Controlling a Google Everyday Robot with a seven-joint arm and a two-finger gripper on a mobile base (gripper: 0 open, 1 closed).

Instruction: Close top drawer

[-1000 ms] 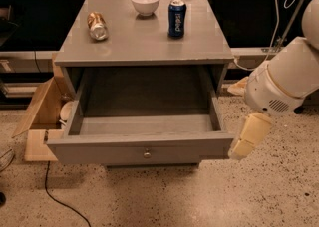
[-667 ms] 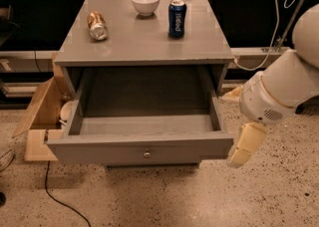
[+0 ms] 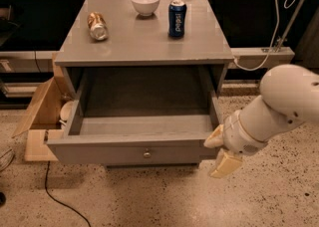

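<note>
Both cream-coloured fingers (image 3: 225,164) of the two-finger gripper (image 3: 220,151) stand apart from each other, so I read the gripper as open, and I see nothing held between them. The upper finger lies just at the right end of the wide flat grey front of the top drawer (image 3: 114,152); whether it really touches the front I cannot tell. The lower finger hangs a little below and in front of this corner. In my view the gripper is at about 4 o'clock, at the end of the thick white arm (image 3: 279,106) which comes in from 3 o'clock. The top drawer is pulled far out of the grey cabinet (image 3: 144,42), toward 6 o'clock, with its grey box inside open to see. Its small round metal knob (image 3: 147,154) sits in the centre of the front. On the flat top of the cabinet, toward 12 o'clock, stands a white round bowl (image 3: 145,2). A blue drink can (image 3: 177,18) stands upright near it, at 4 o'clock from the bowl. A copper-coloured can (image 3: 97,26) lies on its side at 8 o'clock from the bowl, apart from both. An open brown cardboard box (image 3: 42,106) sits on the speckled floor (image 3: 279,196) beside the cabinet at 9 o'clock, and a thin black cable (image 3: 55,193) runs over the floor at 7 o'clock.
</note>
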